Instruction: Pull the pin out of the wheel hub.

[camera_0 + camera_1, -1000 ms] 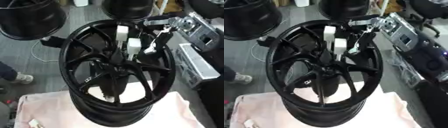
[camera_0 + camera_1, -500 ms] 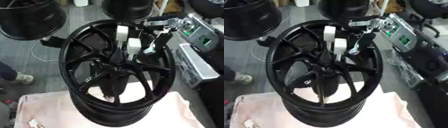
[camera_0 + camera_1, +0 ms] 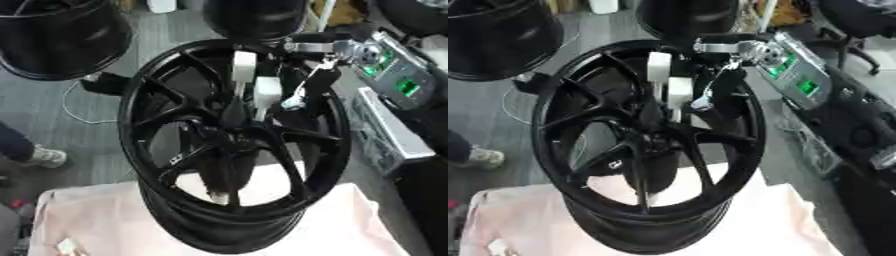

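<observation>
A black multi-spoke wheel rim (image 3: 149, 125) lies face up on a pink cloth (image 3: 96, 220). Its hub (image 3: 229, 136) faces up at the middle. My right arm (image 3: 337, 47) comes in from the upper right over the rim's top edge. My right hand (image 3: 265, 91), black with white parts, is over the rim to the right of the hub, clear of it. A slim dark shaft with a pale tip (image 3: 642, 202) points down from the hub; I cannot make out the pin apart from it. The hand has no hold on the hub. My left hand shows in no view.
Two more black rims stand behind, at the upper left (image 3: 52, 40) and top middle (image 3: 254, 17). A grey device with green lights (image 3: 394, 75) at the upper right is part of my right arm. A person's shoe (image 3: 44, 157) and a white cable (image 3: 74, 107) are at the left.
</observation>
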Robot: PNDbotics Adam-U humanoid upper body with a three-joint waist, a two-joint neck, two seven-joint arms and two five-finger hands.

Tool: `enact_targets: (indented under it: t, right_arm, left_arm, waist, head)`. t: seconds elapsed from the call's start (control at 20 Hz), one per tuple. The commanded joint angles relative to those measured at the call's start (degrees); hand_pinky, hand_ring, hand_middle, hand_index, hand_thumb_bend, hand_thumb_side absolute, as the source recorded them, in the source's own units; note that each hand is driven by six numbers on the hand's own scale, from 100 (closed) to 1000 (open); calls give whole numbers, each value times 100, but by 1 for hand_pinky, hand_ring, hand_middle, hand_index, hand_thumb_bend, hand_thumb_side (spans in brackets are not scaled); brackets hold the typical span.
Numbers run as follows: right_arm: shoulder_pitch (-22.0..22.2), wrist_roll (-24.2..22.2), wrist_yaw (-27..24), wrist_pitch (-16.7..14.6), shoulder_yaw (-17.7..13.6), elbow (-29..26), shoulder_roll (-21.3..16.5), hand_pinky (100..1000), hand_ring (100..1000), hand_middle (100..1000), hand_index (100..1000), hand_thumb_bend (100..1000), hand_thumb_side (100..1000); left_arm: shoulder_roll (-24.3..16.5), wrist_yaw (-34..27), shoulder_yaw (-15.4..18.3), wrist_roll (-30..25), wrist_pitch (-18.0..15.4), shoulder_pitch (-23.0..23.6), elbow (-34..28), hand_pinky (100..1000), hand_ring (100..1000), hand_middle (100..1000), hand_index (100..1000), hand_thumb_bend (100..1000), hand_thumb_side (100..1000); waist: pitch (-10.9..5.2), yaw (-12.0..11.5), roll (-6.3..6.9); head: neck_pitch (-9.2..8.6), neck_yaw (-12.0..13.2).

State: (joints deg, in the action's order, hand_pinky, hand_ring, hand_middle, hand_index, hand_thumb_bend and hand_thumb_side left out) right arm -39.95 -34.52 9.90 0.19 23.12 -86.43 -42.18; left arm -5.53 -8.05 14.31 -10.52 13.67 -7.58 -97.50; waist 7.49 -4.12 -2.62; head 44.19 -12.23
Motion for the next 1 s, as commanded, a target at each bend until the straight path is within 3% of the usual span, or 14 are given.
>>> enact_targets:
  t: [0.05, 0.65, 1.0]
  right_arm:
    - [-62, 73, -47, 37, -22, -186, -229, 272, 289, 532, 666, 479, 208]
    - [-36, 151, -15, 84, 17, -256, -244, 226, 263, 486, 612, 366, 134]
    - [-31, 134, 70, 70, 8, -243, -249, 207, 252, 469, 593, 203, 100]
  left_arm:
    - [-57, -1, -5, -18, -10, -53, -83, 477, 526, 617, 704, 347, 936]
    - [-55, 4, -6, -29, 0, -49, -88, 478, 527, 617, 704, 347, 937]
    - [-53, 4, -7, -31, 5, -48, -90, 479, 527, 617, 704, 347, 937]
  waist:
    - [-54, -3, 9]
    - [-65, -10, -9]
    - [-70, -17, -17]
  head:
    - [-7, -21]
    - [-7, -20]
    - [-7, -19]
